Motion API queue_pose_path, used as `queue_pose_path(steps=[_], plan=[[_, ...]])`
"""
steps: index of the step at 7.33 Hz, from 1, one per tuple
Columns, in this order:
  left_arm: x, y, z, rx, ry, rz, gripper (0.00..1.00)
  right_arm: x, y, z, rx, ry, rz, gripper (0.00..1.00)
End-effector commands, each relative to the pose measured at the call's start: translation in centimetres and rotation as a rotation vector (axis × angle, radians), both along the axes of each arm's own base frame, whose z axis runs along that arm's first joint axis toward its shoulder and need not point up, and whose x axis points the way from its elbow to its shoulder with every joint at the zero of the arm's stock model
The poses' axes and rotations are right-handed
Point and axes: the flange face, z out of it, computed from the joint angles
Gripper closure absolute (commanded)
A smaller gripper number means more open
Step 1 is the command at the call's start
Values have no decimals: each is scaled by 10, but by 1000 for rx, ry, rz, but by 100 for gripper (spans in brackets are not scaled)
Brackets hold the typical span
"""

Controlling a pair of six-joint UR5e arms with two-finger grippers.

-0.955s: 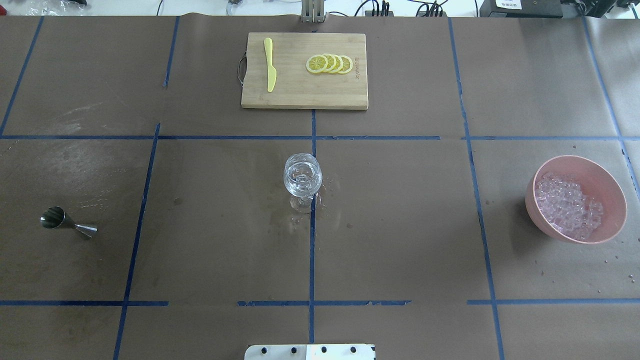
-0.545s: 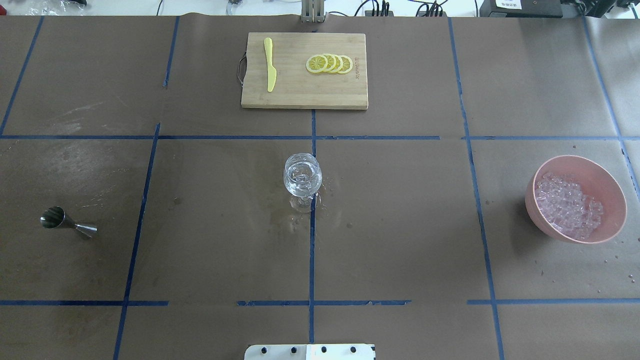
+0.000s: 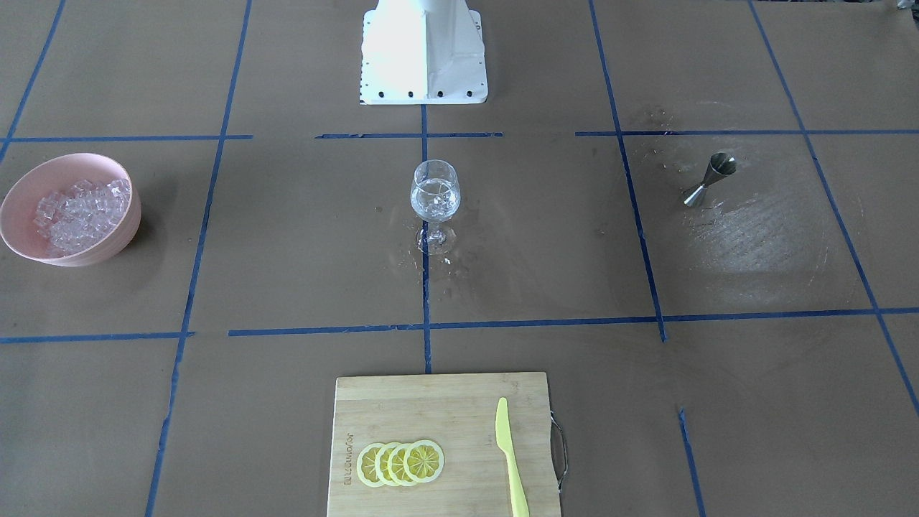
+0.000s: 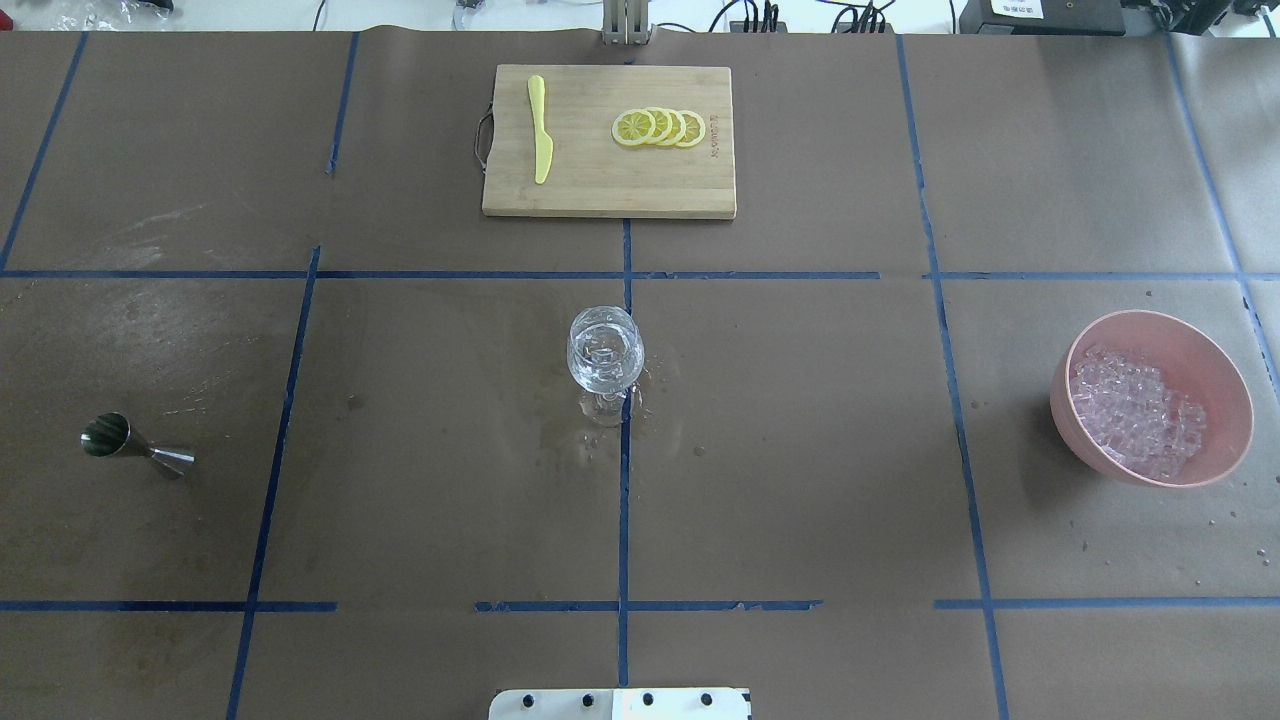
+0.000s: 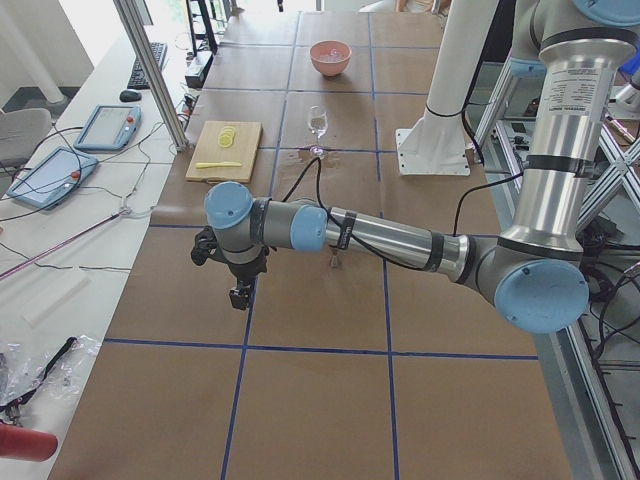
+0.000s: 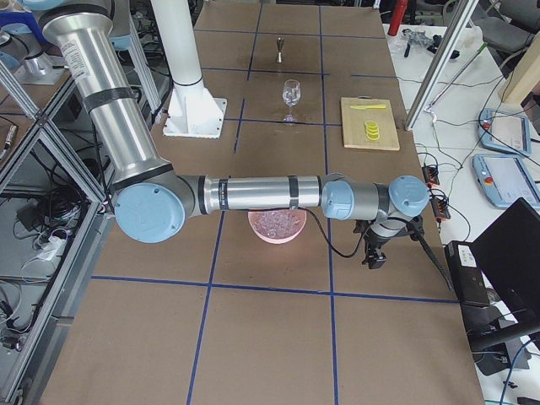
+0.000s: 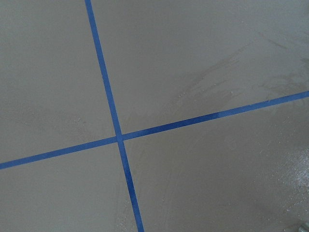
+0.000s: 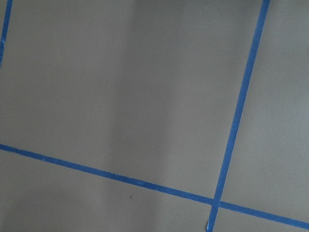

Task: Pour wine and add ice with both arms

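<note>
A stemmed wine glass (image 4: 605, 352) stands upright at the table's middle, also in the front-facing view (image 3: 434, 192). It holds clear, water-like wine (image 3: 434, 199) with what look like clear pieces in it. The ice (image 4: 1135, 410) is heaped in a pink bowl (image 4: 1160, 322) at the right. A steel jigger (image 4: 135, 447) stands upright at the left. My left gripper (image 5: 237, 295) and right gripper (image 6: 374, 257) show only in the side views, each hanging above bare table far from the glass. I cannot tell whether they are open or shut.
A wooden cutting board (image 4: 608, 195) at the far side carries lemon slices (image 4: 660, 127) and a yellow knife (image 4: 540, 130). Wet spots (image 4: 590, 435) lie around the glass foot. The white base (image 3: 423, 54) stands at the near edge.
The ice in the bowl seems to have settled slightly. Glass, jigger and board have not moved.
</note>
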Motion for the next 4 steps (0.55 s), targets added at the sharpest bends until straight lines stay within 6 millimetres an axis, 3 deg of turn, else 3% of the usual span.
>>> queue_pose_path(steps=[1,4], plan=[[0,-5,-6,14,-2,0,0,-4,0,3,-3,3,-6,0],[0,-9,-8,27,0,0,0,-8,0,3,-2,3,-13,0]])
